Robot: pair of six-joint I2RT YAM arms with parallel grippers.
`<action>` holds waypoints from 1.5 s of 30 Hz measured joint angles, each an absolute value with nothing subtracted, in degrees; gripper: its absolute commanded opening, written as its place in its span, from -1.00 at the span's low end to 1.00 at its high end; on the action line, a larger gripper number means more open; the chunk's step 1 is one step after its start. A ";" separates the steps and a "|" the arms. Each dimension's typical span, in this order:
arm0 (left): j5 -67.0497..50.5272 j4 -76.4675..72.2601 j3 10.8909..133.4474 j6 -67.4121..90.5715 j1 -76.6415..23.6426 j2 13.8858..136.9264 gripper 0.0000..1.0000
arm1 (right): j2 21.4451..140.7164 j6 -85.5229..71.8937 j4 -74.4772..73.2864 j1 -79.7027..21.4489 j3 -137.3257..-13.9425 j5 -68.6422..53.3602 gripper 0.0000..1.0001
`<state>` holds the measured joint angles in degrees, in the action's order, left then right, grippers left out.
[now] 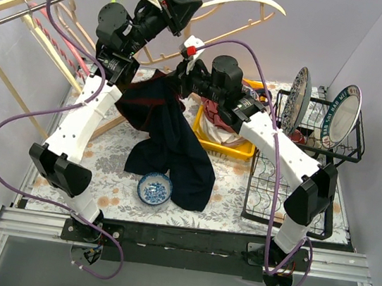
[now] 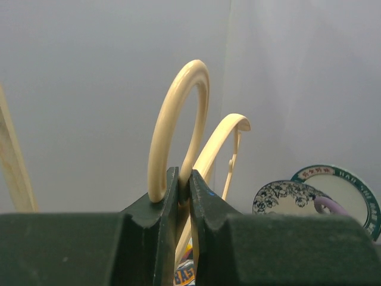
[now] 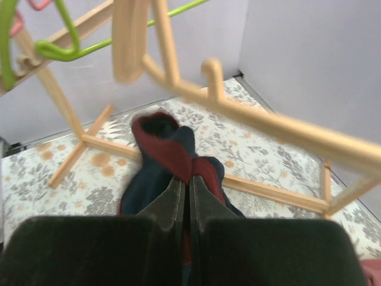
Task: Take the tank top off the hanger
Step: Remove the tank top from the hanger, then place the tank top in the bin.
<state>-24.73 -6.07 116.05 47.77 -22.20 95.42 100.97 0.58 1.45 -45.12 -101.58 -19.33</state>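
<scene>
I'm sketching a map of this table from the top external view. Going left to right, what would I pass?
wooden clothes rack → small blue bowl → yellow basket → wire dish rack. The dark tank top is left out because it spreads over the bowl's stretch.

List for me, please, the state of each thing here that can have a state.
hanger: bare, held up near its hook.
tank top: off the hanger, hanging down to the table.
left gripper: shut on the hanger.
right gripper: shut on the tank top.
plates: upright in the rack.
</scene>
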 measured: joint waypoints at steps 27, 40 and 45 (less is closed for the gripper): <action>-13.30 -8.21 125.80 75.42 -21.87 80.29 -1.00 | 81.56 6.11 9.28 -40.73 -97.23 7.99 -0.97; -17.23 -5.80 118.98 73.25 -21.87 63.00 -1.00 | 103.39 9.17 16.95 -28.45 -129.25 2.02 -0.97; -18.31 -3.64 117.25 71.07 -21.87 60.55 -1.00 | 106.21 11.88 23.88 -27.40 -131.13 -1.10 -0.97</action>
